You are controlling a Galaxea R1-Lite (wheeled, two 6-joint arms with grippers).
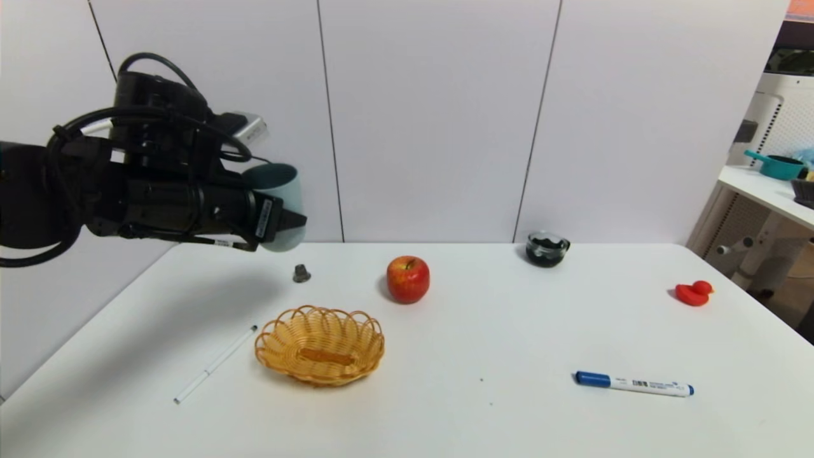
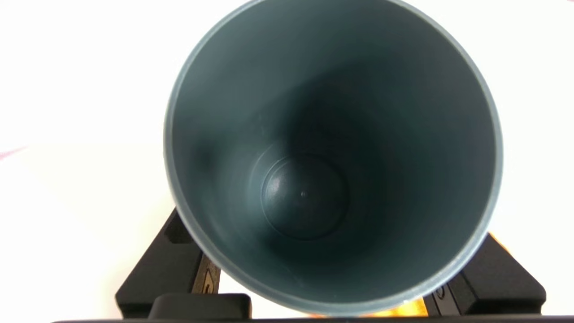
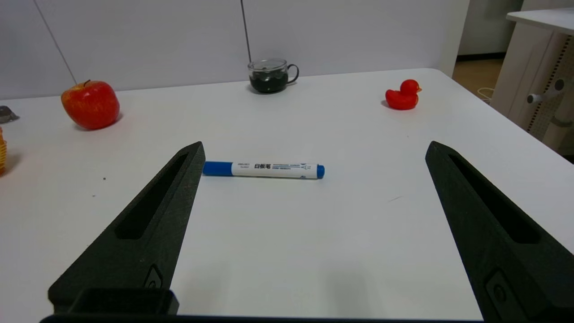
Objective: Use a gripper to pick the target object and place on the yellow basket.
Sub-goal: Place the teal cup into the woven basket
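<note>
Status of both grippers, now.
Left gripper: shut on the cup, raised above the table.
Right gripper: open, parked over the table, empty.

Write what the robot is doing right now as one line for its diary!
left gripper: shut on cup | cup: up in the air, behind basket | right gripper: open, over table

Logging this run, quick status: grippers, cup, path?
Left gripper shut on cup, raised beyond basket, to its left. Right gripper open, idle over table's right side. Cup tilted, not yet placed. Nothing visible blocking basket.
</note>
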